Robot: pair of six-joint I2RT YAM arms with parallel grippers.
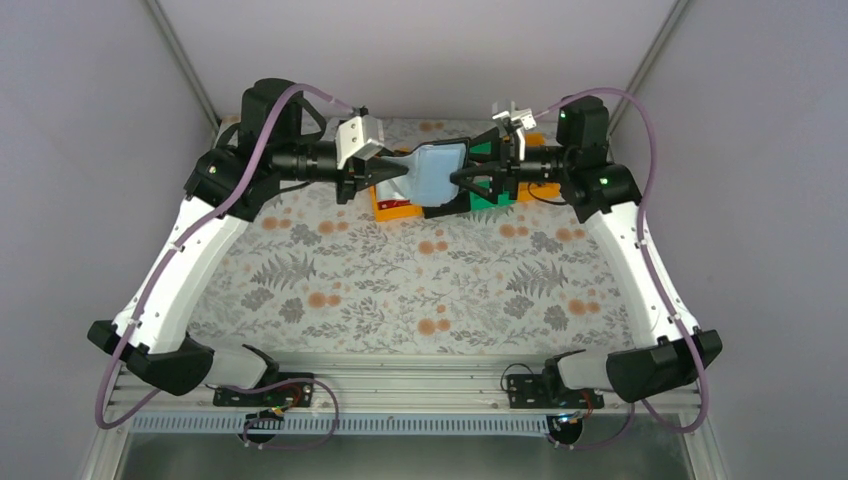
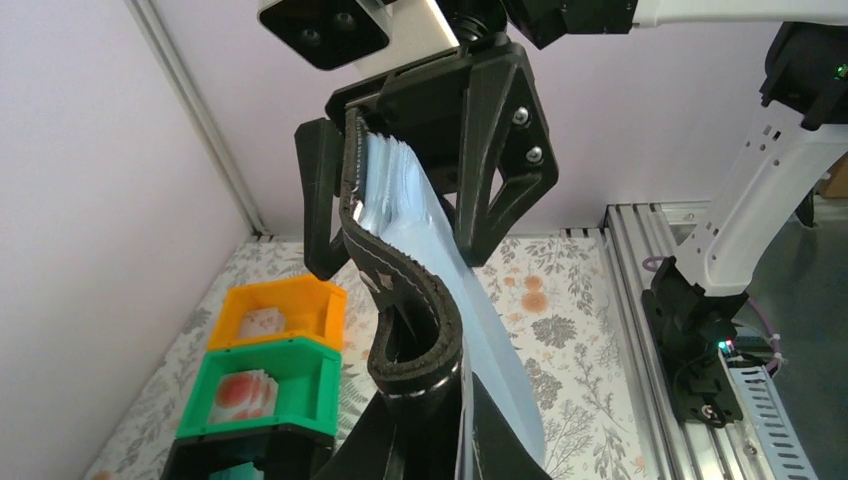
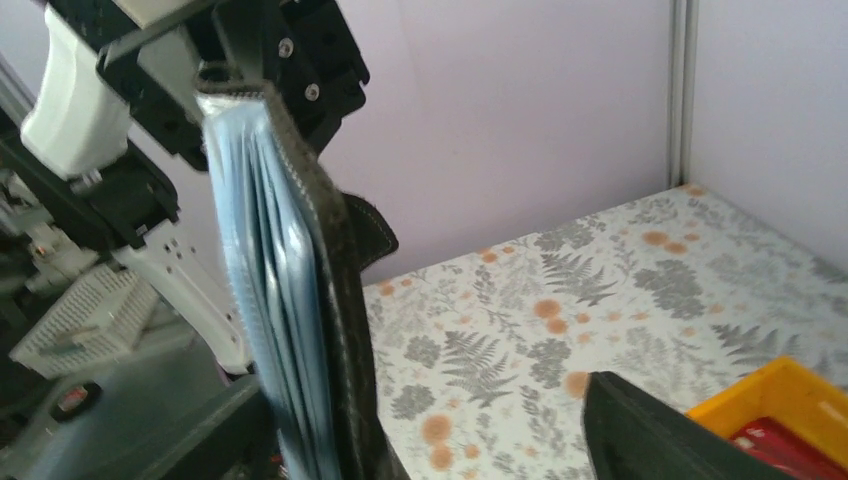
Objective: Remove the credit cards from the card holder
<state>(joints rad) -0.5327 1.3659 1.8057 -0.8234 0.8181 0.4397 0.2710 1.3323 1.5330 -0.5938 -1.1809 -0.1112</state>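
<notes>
Currently the card holder (image 1: 440,172) is off the bench (image 1: 400,290), suspended between the two arms at the far end, above the row of bins.

Left end effector (image 1: 395,172): clamped narrow on the holder's left edge. The right wrist view shows its jaws pinching the black cover at the top of the frame.

Right end effector (image 1: 462,180): jaws wide, straddling the opposite edge of the holder. In the left wrist view one finger (image 2: 320,200) sits just beside the black outer cover and the other (image 2: 500,150) stands on the pale inner side. Whether either finger touches cannot be told.

Card holder (image 2: 410,330): partly open and bowed, stitched black edge toward the left wrist camera.

Plastic sleeves (image 3: 265,280): tucked inside the holder, seen as layered pale blue-grey edges along the black cover (image 3: 340,300). They also show fanned near the right end effector's jaws (image 2: 395,185).

Below the holder, the orange bin (image 2: 300,292), green bin (image 2: 255,427) and black bin (image 2: 240,455) stand touching in a line on the fern-print bench.
</notes>
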